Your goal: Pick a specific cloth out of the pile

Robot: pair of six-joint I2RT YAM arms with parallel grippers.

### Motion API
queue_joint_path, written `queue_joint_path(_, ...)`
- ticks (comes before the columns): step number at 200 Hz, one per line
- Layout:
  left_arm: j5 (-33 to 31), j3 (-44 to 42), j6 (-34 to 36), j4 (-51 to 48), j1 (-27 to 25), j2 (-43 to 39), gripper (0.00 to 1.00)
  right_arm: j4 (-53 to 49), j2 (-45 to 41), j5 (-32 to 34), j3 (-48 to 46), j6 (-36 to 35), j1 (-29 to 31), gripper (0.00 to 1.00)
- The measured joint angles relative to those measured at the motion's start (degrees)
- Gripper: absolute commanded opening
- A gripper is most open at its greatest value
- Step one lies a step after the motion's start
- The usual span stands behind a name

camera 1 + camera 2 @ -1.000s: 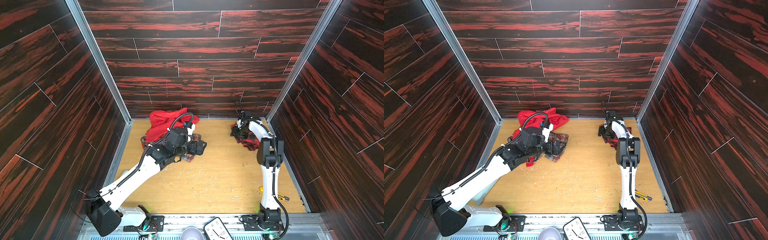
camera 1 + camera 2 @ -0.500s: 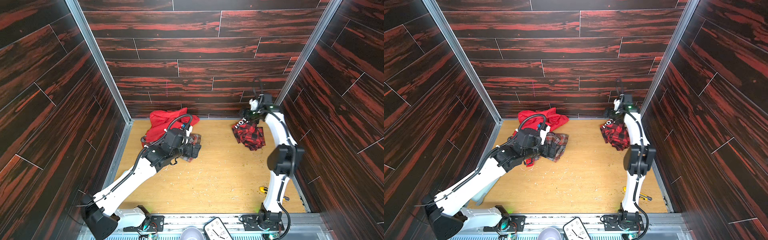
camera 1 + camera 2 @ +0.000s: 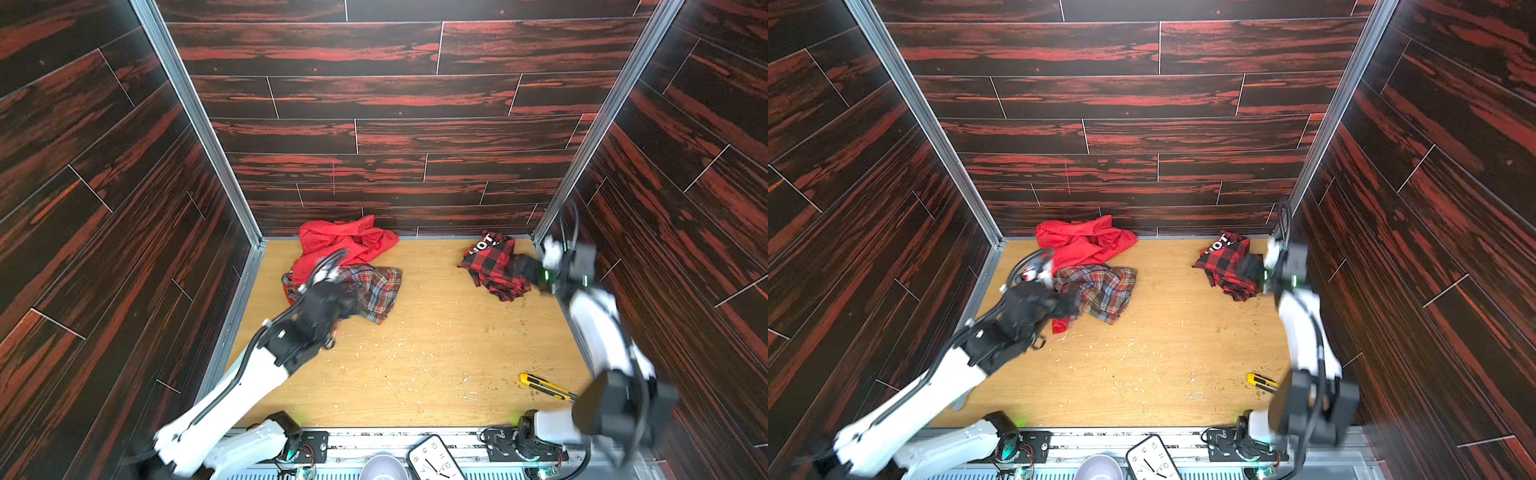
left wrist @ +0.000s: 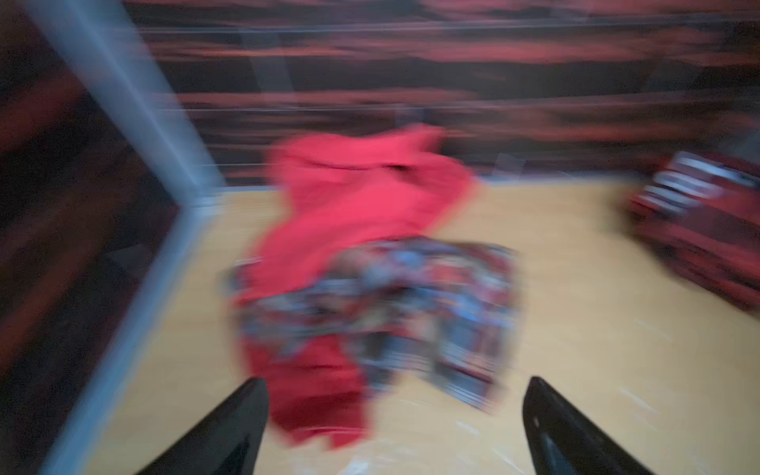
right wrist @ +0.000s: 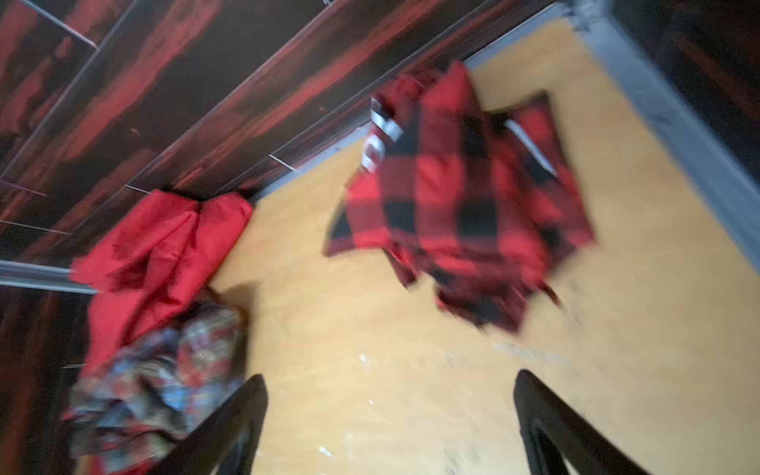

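- The wooden table [image 3: 415, 353] carries everything; small crumbs lie scattered over it.
- The pile [image 3: 345, 249] sits at the far left, against the back wall: plain red fabric with a muted plaid shirt [image 3: 374, 286] spread across its near side.
- The cloth [image 3: 494, 266], with bold red-and-black squares, lies crumpled by itself near the far right corner, well apart from the pile. Its white lettering [image 3: 484, 244] shows at the edge toward the back wall.
- I judge the cloth to be light, soft and limp. It should sag and unfold when lifted, and it is neither fragile nor slippery. A raised fold near the middle of the bundle [image 5: 452, 197] seems the best place to pinch, because a thin flat edge may slide out of the fingers.
- The left gripper [image 4: 395, 382] hangs just before the near side of the pile, with its jaws wide apart and nothing between them.
- The right gripper [image 5: 388, 376] is also spread wide and empty, above bare table beside the cloth. In both top views it is blurred against the right edge of the cloth, so it is possibly very near to it, but I cannot tell whether they touch.
- A yellow utility knife [image 3: 544, 386] lies near the right arm's base, well apart from the cloth.
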Motion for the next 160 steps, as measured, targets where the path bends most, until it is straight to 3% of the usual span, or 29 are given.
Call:
queue_joint_path(25,-9.03,-10.93,3.85,7.85,6.23,-4.26,0.99,3.76,-3.96,3.87,-7.48,-2.29,0.15,0.96)
queue_joint_path(45,-11.8,-19.65,9.9,16.85,8.66,-3.74,0.99,9.94,-5.18,7.34,-13.42,-3.08,0.11,0.97)
queue_joint_path(86,-6.82,-29.29,8.33,28.09,19.82,1.03,0.99,33.09,-16.11,10.73,-35.91,-6.08,0.11,0.97)
queue_joint_path(136,-2.86,-37.75,7.85,47.12,24.44,9.09,0.99,57.37,-16.55,8.55,-53.81,-6.4,0.13,0.96)
queue_joint_path(160,0.0,-38.51,7.63,55.76,27.71,13.53,0.99,62.66,-12.24,6.16,-54.62,-6.32,0.11,0.96)
